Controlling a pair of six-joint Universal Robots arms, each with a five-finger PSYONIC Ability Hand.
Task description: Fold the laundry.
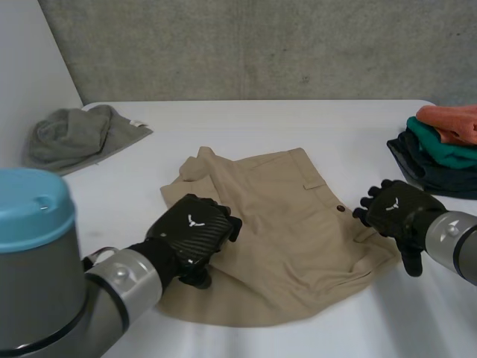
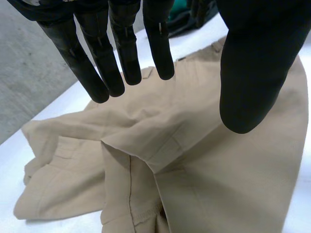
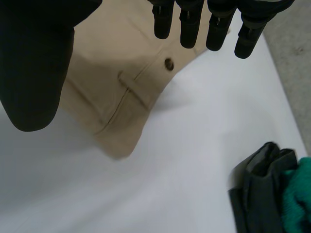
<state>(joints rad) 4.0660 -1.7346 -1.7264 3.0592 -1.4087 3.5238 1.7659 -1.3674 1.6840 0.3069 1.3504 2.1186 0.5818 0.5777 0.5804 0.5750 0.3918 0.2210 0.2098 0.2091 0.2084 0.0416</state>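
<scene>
Nearest, the left arm (image 1: 45,261); its left hand (image 1: 195,227) (small white emblem on the back) is over the tan shorts (image 1: 291,224), fingers straight, grasping nothing. They lie rumpled mid-way across the table (image 1: 298,123). The right hand (image 1: 395,209) is at the waistband end by the button (image 1: 340,209), fingers relaxed, nothing held.

No lettering; white emblems (image 1: 195,221) mark left hand (image 1: 192,233) and right hand (image 1: 395,209).

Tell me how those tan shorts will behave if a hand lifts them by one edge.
The shorts will probably sag and drape: they lie creased and bunched under the left hand. They look light, lying thin on the table. The waistband with its button is likely firmer to pinch.
</scene>
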